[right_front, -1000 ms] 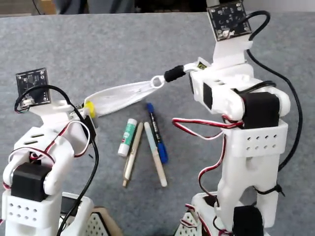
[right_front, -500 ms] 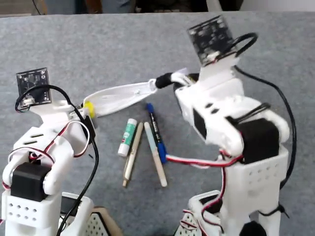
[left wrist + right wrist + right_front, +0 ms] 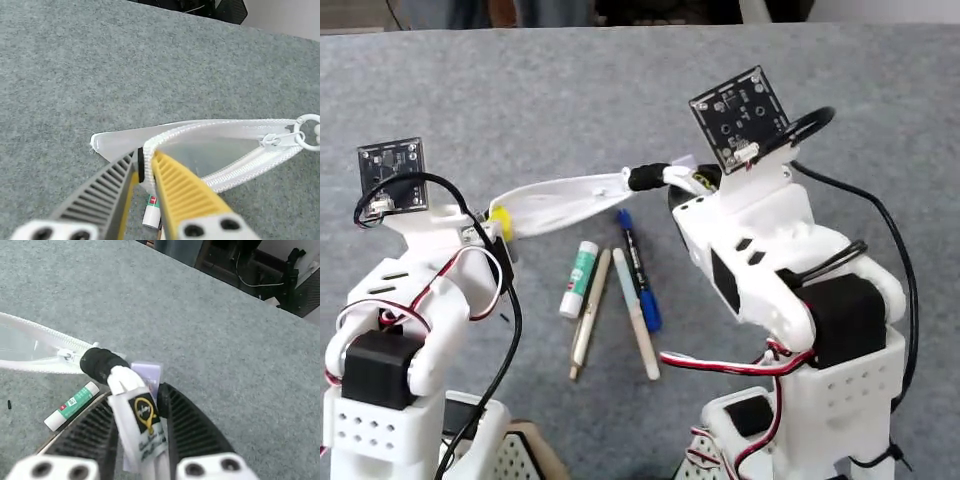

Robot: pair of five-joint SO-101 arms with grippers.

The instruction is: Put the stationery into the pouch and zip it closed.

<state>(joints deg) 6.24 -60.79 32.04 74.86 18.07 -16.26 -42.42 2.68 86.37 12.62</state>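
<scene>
Our left gripper (image 3: 142, 162) pinches one end of the open pouch (image 3: 565, 198) and our right gripper (image 3: 135, 392) clamps its strap, so we judge packing barely begun: glue stick (image 3: 579, 279), pencil (image 3: 588, 315), white pen (image 3: 635, 312) and blue pen (image 3: 638, 270) lie on the table (image 3: 470, 100), zipping undone.

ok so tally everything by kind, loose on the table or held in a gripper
glue stick: 1
blue pen: 1
pale pens or pencils: 2
pouch, pinched by the left gripper: 1
total: 5
</scene>
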